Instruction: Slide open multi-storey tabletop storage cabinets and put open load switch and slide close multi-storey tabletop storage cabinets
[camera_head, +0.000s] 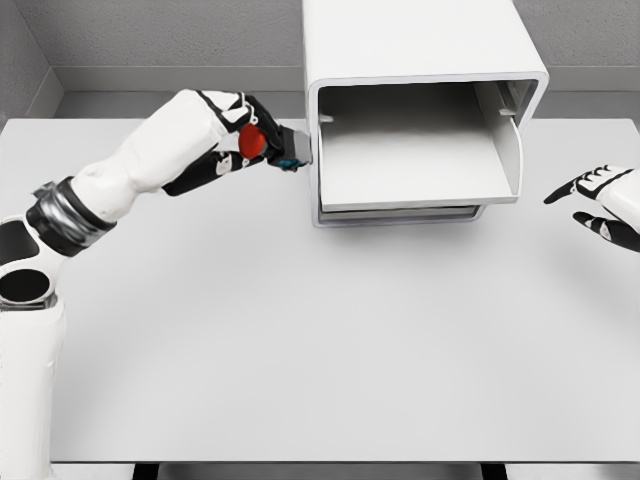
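Left robot hand (243, 142) grips the boxy red-knobbed load switch (272, 146) beside the smooth white cabinet's (420, 50) pulled-out drawer (410, 165); right robot hand (600, 200) spread.

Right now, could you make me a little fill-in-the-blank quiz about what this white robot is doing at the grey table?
1. The small grey load switch with a red knob is held in the robot's ____ hand.
2. The upper drawer of the white tabletop storage cabinet is slid ____.
3. The switch is just ____ of the cabinet, not yet inside.
4. The right hand holds ____.

Missing words: left; open; left; nothing
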